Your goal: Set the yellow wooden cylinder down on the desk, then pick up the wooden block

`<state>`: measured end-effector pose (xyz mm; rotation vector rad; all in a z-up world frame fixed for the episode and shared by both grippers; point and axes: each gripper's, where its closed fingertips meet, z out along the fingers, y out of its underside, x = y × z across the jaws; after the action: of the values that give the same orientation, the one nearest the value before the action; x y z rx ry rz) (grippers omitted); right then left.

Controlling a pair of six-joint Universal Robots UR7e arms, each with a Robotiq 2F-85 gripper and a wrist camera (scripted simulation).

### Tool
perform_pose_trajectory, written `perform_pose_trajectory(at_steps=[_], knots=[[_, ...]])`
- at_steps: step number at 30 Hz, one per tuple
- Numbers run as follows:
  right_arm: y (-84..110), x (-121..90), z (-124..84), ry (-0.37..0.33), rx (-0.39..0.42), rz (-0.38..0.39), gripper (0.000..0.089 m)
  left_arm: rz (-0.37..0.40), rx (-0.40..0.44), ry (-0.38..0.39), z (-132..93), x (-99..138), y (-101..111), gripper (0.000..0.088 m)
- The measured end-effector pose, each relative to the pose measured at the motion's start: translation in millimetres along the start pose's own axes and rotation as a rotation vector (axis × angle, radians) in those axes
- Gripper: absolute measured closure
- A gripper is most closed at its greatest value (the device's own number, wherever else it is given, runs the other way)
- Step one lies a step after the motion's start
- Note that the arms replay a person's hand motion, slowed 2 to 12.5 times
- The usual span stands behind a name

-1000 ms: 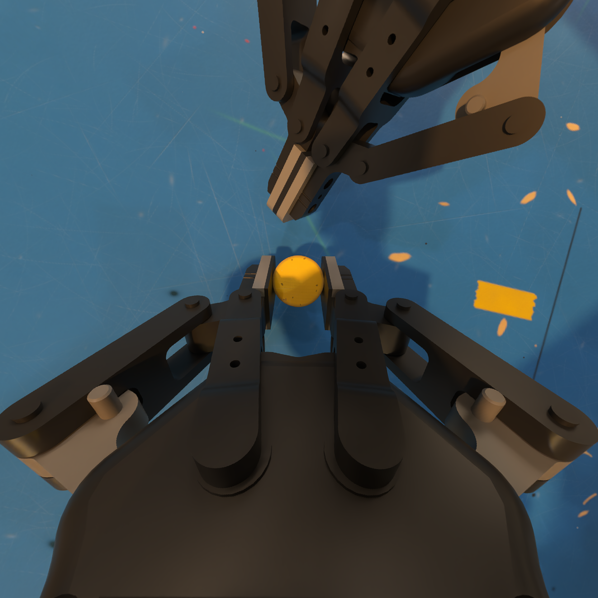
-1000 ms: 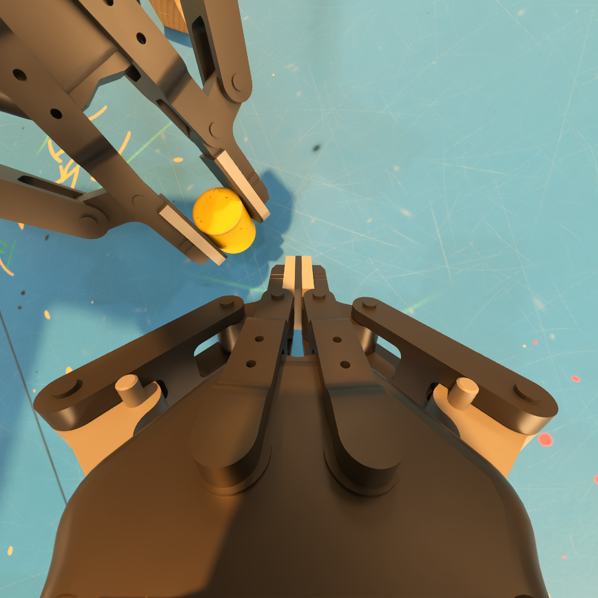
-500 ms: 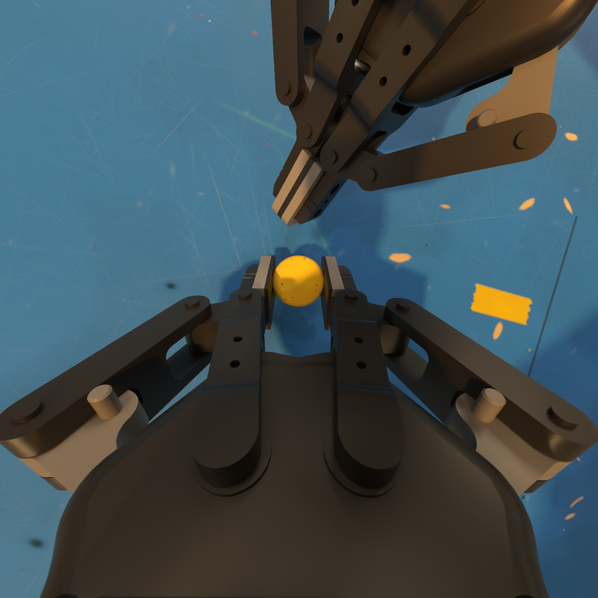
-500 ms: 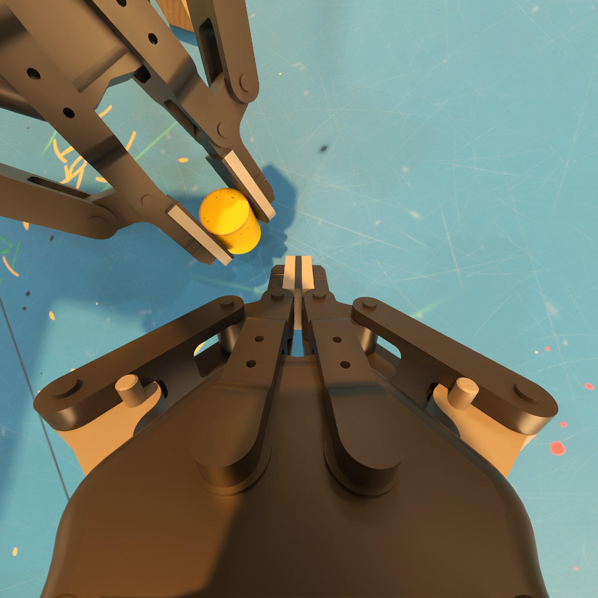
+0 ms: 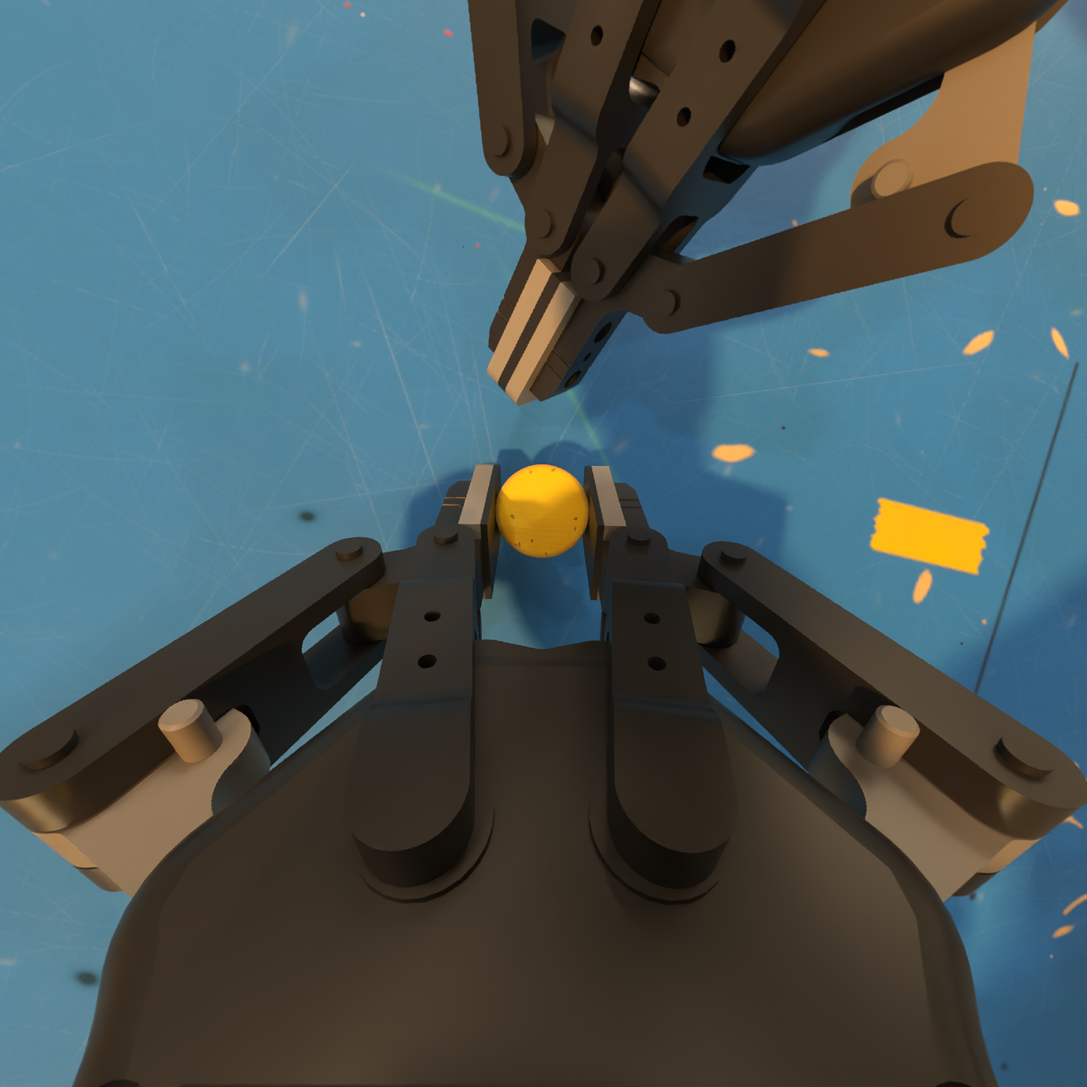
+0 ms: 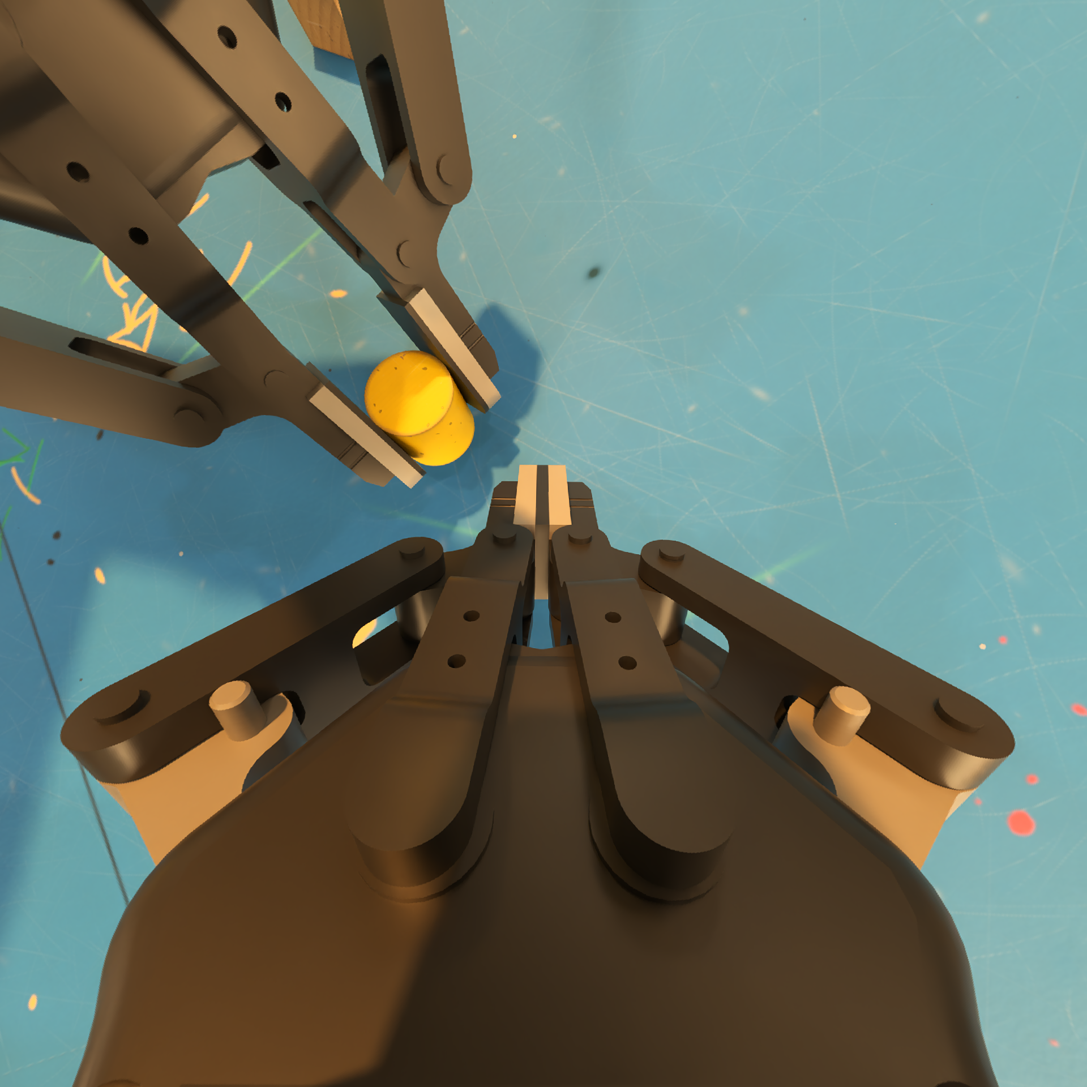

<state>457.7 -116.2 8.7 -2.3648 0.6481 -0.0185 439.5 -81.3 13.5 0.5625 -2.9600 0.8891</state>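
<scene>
My left gripper [image 5: 542,488] is shut on the yellow wooden cylinder [image 5: 542,510], held upright between the pads just above the blue desk [image 5: 176,294]. In the right wrist view the cylinder [image 6: 420,409] sits between the left gripper's [image 6: 447,438] pads at upper left, with its shadow close under it. My right gripper [image 6: 541,491] is shut and empty, its tips just right of the cylinder. It reaches in from the top of the left wrist view [image 5: 523,382]. A corner of the wooden block [image 6: 322,26] shows at the top edge behind the left gripper; the rest is hidden.
A strip of yellow tape [image 5: 929,535] and orange flecks lie on the desk to the right of the left gripper. A thin dark line [image 5: 1029,517] runs past them. Red spots [image 6: 1020,822] mark the desk right of the right gripper.
The left gripper, still holding the cylinder, has sunk slightly toward the desk. The right gripper has barely shifted and stays shut.
</scene>
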Motion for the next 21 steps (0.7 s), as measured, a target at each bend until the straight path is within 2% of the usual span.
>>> perform_pose_trajectory(at_steps=[9, 21], knots=[[0.5, 0.2, -0.6, -0.001, -0.003, -0.006, 0.0893, 0.053, -0.004, 0.012, -2.8, 1.0, -0.1, 0.0632], [0.5, 0.6, -0.6, -0.006, -0.004, -0.004, 0.0893, 0.122, -0.048, 0.0, -4.1, -5.6, 4.3, 0.0632]])
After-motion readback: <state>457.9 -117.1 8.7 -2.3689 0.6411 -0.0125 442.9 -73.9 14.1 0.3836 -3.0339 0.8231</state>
